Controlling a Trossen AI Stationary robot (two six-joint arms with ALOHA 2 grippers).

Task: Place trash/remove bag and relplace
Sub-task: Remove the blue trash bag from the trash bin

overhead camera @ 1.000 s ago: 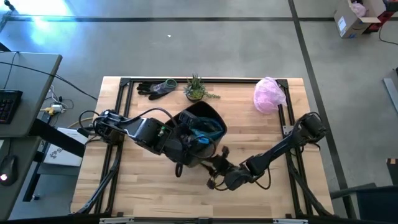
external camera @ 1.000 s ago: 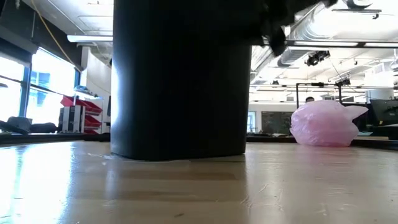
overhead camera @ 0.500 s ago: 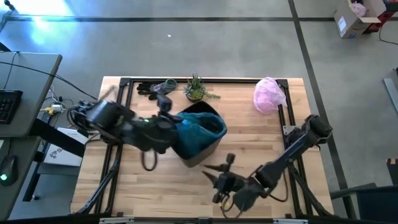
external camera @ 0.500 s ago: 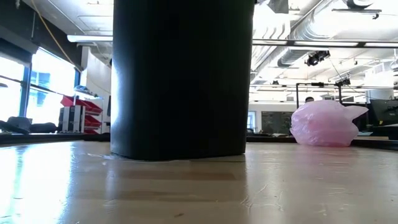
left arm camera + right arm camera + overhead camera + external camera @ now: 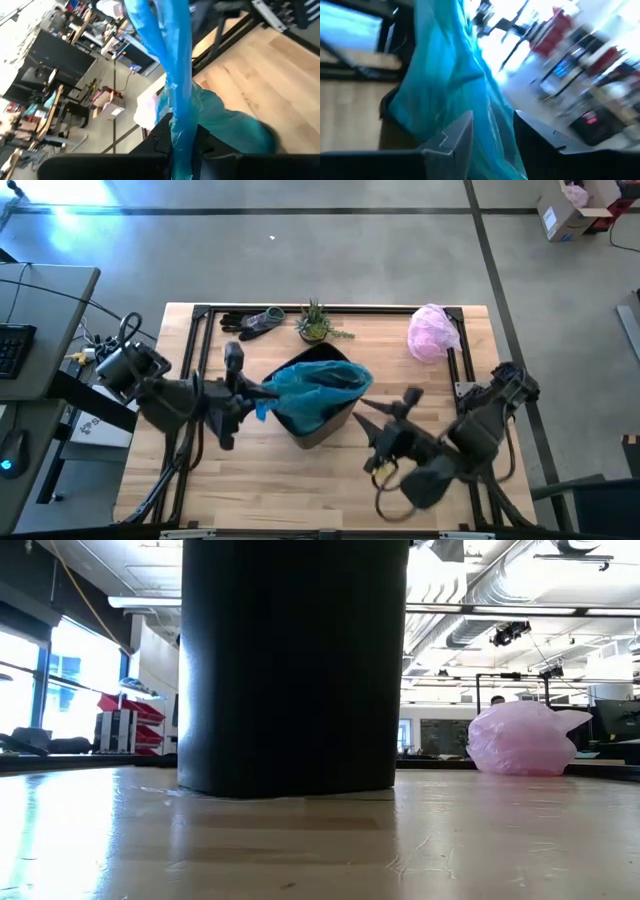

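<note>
While raised, left pincer (image 5: 262,392) pinches bag (image 5: 318,388).

Teal bag (image 5: 318,387) bunched over black bin (image 5: 322,427) at table centre, stretched leftward, wrinkled.

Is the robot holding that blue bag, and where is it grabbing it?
Yes. The left gripper pinches a stretched strip of the bag at its edge. The right gripper stands off, holding nothing.

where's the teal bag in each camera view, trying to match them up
High view: the teal bag bulges from the black bin, table centre.
Low view: not visible; only the bin's dark wall.
Left wrist view: a strip up the middle.
Right wrist view: fills centre-left.
Shared landmark: the black bin.
</note>
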